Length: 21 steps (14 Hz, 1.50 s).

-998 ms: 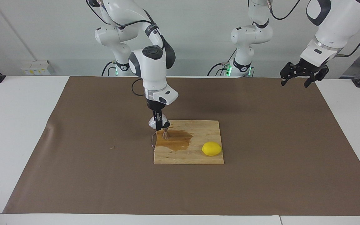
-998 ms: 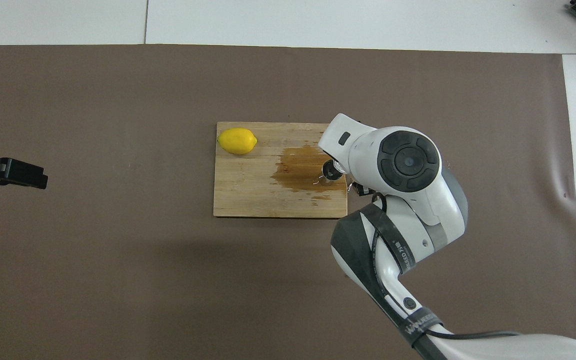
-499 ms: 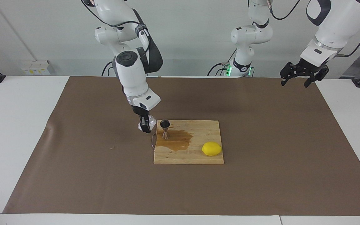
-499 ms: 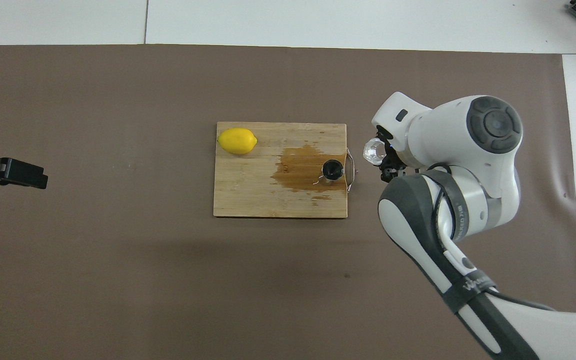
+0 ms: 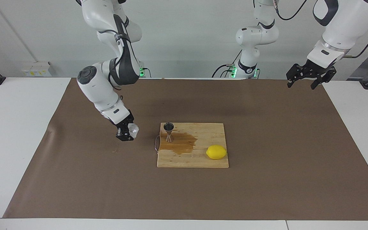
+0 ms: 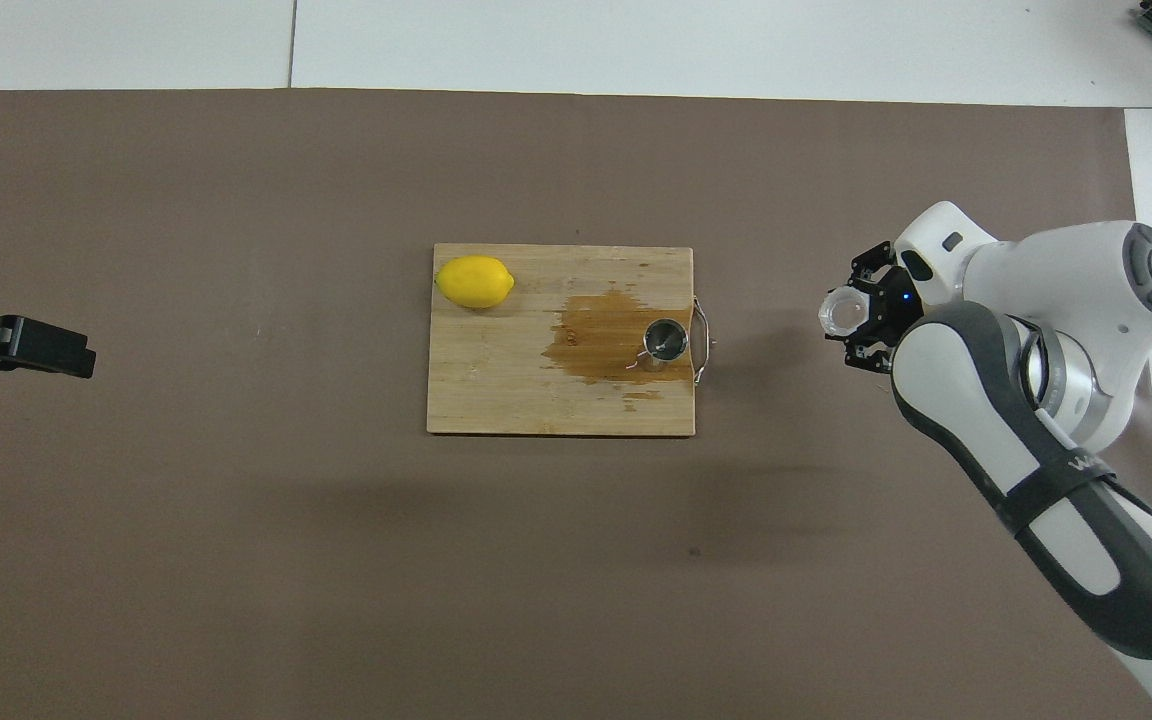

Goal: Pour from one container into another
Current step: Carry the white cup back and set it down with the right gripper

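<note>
My right gripper [image 5: 128, 131] [image 6: 854, 318] is shut on the small whitish crinkled cup [image 5: 134, 129] [image 6: 843, 311], holding it tilted just above the brown mat, off the board toward the right arm's end of the table. The steel jigger [image 5: 168, 131] [image 6: 664, 341] stands upright on the wooden cutting board [image 5: 203, 159] [image 6: 496, 395], at the board's edge beside a brown spill [image 5: 180, 143] [image 6: 601, 335]. My left gripper [image 5: 308, 75] [image 6: 46, 348] hangs open and idle over the mat at the left arm's end.
A yellow lemon [image 5: 216, 152] [image 6: 475, 281] lies on the board's corner farthest from the robots, toward the left arm's end. A thin wire handle [image 5: 156, 143] [image 6: 703, 345] sticks out of the board's edge by the jigger. Brown mat [image 5: 267, 179] covers the table.
My right gripper has carried the cup from over the jigger, off the board and toward the right arm's end, lowering it over the mat. The left arm has not moved.
</note>
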Available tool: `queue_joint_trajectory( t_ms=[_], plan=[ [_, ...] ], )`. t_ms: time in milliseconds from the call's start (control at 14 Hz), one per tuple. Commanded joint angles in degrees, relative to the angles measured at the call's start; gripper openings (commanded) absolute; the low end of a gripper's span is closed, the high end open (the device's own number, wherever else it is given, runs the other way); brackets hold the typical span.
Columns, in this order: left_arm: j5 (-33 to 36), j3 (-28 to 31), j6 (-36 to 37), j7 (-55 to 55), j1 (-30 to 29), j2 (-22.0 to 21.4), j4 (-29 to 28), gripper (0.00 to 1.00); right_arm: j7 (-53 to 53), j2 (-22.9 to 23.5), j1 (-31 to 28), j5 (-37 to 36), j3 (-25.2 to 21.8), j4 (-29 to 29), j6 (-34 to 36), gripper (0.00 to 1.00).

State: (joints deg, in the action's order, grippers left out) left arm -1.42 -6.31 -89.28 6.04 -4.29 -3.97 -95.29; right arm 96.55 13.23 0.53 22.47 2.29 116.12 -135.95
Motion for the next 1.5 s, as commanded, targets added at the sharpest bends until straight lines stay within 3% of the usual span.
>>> queue_joint_trajectory(
  t_ms=[0, 285, 499, 570, 641, 998, 1425],
  plan=[
    [0.7, -0.5, 0.3, 0.0, -0.9, -1.5, -1.4, 1.00, 5.7, 1.6, -2.7, 4.0, 0.7, 1.5, -5.2, 0.32],
    [0.7, -0.5, 0.3, 0.1, -0.9, -1.5, -1.4, 1.00, 14.2, 6.2, -5.6, 16.4, 0.7, 1.5, -5.5, 0.33],
    [0.7, -0.5, 0.3, 0.0, -0.9, -1.5, -1.4, 1.00, 16.0, 6.5, -6.4, 18.0, 0.7, 1.3, -5.1, 0.41],
    [0.7, -0.5, 0.3, 0.0, -0.9, -1.5, -1.4, 1.00, 16.0, 6.5, -6.4, 18.1, 0.7, 1.2, -5.1, 0.66],
    [0.7, -0.5, 0.3, 0.0, -0.9, -1.5, -1.4, 1.00, 15.7, 6.5, -6.4, 18.1, 0.7, 1.1, -5.1, 1.00],
    [0.7, -0.5, 0.3, 0.0, -0.9, -1.5, -1.4, 1.00, 12.5, 1.9, -5.9, 16.4, 0.3, 1.3, -0.8, 1.00],
    [0.7, -0.5, 0.3, 0.1, -0.9, -1.5, -1.4, 1.00, -15.6, -6.2, -6.1, 2.3, 0.2, 1.0, 10.4, 1.00]
  ],
)
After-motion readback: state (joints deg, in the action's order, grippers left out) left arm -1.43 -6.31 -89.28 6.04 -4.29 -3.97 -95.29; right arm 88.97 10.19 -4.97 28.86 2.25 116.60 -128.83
